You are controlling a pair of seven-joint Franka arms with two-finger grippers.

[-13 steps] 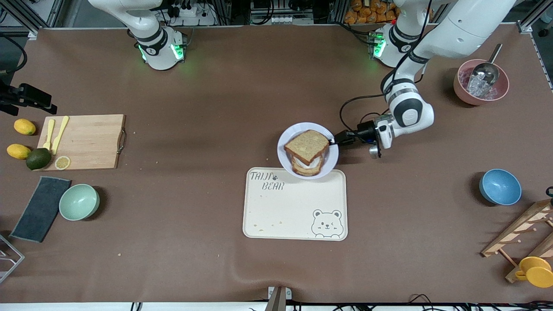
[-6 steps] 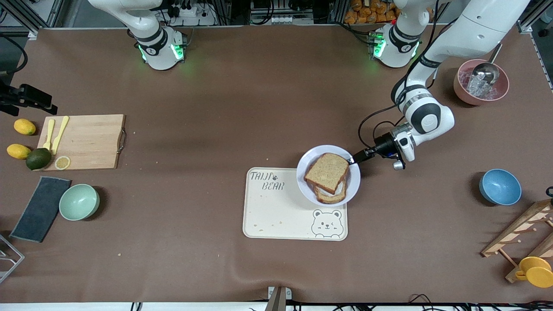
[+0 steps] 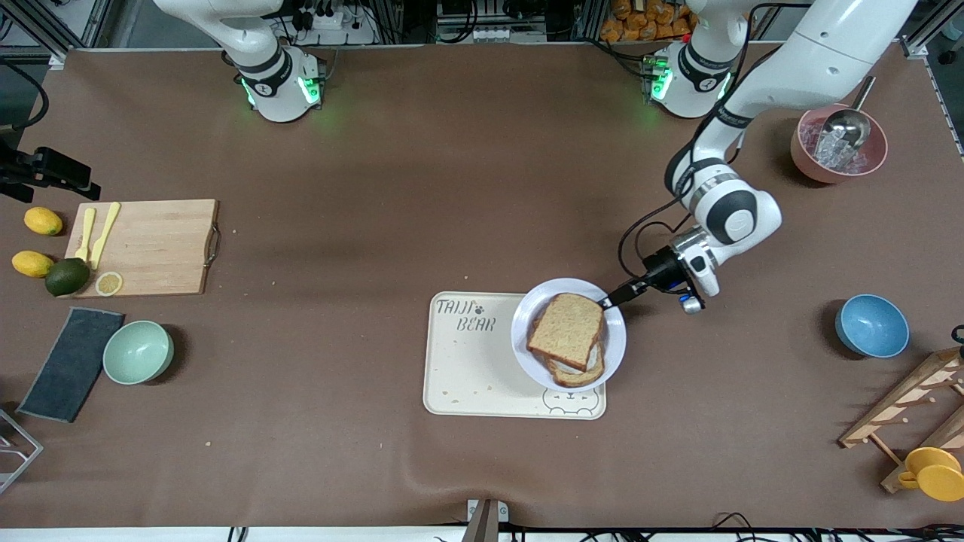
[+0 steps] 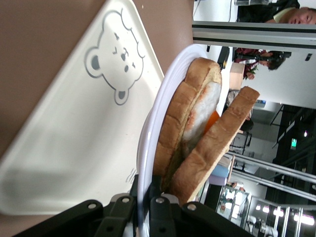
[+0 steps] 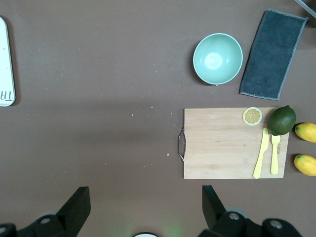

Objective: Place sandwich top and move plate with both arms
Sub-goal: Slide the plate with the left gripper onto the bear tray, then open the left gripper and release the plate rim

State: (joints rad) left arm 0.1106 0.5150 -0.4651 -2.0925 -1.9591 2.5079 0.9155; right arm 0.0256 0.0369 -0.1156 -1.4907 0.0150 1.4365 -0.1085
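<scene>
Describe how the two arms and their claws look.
Both arms are glossy white with rounded joints and black bands; each base glows with green lights. The left arm carries a loose black cable looping down to its wrist, which has a silver ring. The left claw is black and slim. The right claw has black, wedge-shaped fingers.

Left arm [image 3: 783, 68] reaches down from its base, elbow bent, wrist angled low. Left pincer [image 3: 611, 299] is clamped tight on the plate [image 3: 527, 354] rim, fingers [image 4: 160, 210] pinching either side of the edge. Right arm [image 3: 248, 45] waits by its base, right pincer [image 5: 145, 207] high over the tabletop [image 3: 452, 173], fingers spread wide.
</scene>
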